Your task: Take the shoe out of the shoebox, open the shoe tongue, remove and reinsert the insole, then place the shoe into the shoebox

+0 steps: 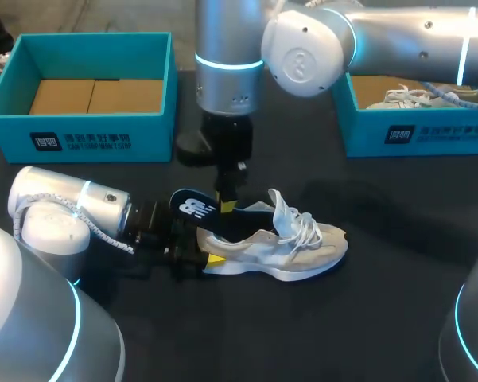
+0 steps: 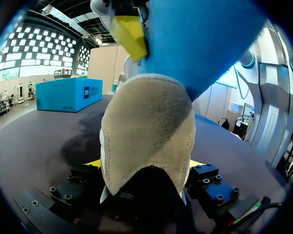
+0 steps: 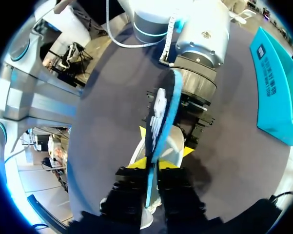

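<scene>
While half inside sneaker (image 1: 302, 243), insole (image 1: 192, 208): released by right gripper (image 1: 227, 205), stay put.
Left gripper (image 1: 203, 255): clamped on heel (image 2: 146, 131), hold firm.

1. A dark table (image 1: 366, 302) carries everything here.
2. An open teal left shoebox (image 1: 87, 139) sits at its far left.
3. A matching right shoebox (image 1: 413, 131) sits at the far right.
4. A pale shoe (image 1: 302, 251) stands on its sole near the middle, well apart from both boxes.
</scene>
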You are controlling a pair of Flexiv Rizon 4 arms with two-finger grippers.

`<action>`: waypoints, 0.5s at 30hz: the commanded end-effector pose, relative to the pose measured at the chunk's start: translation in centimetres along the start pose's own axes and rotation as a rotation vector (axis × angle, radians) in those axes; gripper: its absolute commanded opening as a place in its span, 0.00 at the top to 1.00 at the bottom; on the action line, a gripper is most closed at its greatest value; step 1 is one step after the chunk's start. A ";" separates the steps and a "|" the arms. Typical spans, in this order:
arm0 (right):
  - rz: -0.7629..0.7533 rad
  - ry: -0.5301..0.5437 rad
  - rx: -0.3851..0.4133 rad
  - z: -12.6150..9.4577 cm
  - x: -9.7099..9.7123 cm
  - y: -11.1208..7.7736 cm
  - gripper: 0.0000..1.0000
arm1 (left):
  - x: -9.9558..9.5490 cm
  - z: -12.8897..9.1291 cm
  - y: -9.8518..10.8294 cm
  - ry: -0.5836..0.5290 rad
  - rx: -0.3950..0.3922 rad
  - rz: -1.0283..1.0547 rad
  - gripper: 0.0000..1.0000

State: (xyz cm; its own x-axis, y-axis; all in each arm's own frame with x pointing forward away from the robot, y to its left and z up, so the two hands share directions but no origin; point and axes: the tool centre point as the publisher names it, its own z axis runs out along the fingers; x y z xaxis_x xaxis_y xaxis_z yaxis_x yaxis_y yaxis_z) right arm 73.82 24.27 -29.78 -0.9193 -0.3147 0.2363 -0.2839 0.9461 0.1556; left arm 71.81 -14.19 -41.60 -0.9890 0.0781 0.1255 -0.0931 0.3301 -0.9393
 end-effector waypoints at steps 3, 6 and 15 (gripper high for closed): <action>0.010 -0.002 -0.006 0.0 0.2 -0.4 0.75 | -0.2 0.1 0.3 0.000 0.000 -0.001 1.00; 0.039 -0.010 -0.008 -0.2 0.5 -0.8 0.72 | -0.2 0.1 0.3 0.000 0.000 -0.001 1.00; 0.138 -0.119 -0.101 -0.9 1.4 -2.4 0.64 | -0.2 0.1 0.3 0.000 0.000 -0.001 1.00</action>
State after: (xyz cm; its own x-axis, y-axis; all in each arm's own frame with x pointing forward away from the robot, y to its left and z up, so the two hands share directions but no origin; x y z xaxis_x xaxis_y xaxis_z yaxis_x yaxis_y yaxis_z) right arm 74.50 23.20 -29.22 -0.9618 -0.1835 0.2033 -0.1500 0.9741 0.1694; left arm 71.81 -14.20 -41.60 -0.9890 0.0781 0.1255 -0.0931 0.3301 -0.9393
